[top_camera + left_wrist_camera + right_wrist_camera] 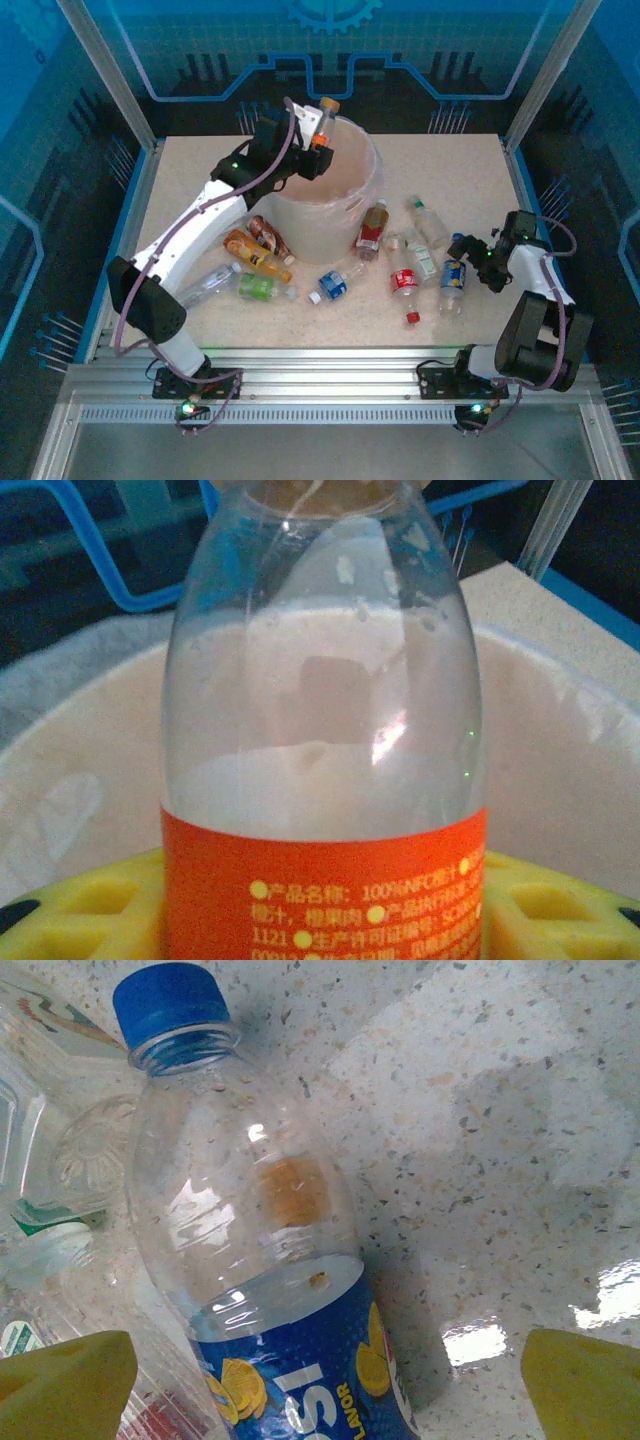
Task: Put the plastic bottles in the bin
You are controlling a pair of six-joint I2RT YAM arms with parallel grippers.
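Orange-labelled bottle (320,730) is gripped in the left jaws, held over the far rim of the bin (372,190), which stands mid-counter (450,160) toward the far edge. Right jaws stand wide open around a blue-labelled bottle (290,1290) lying toward the right edge, yellow pads (60,1385) on either side. Other bottles (260,265) litter the near half, and open counter lies toward the far right corner.
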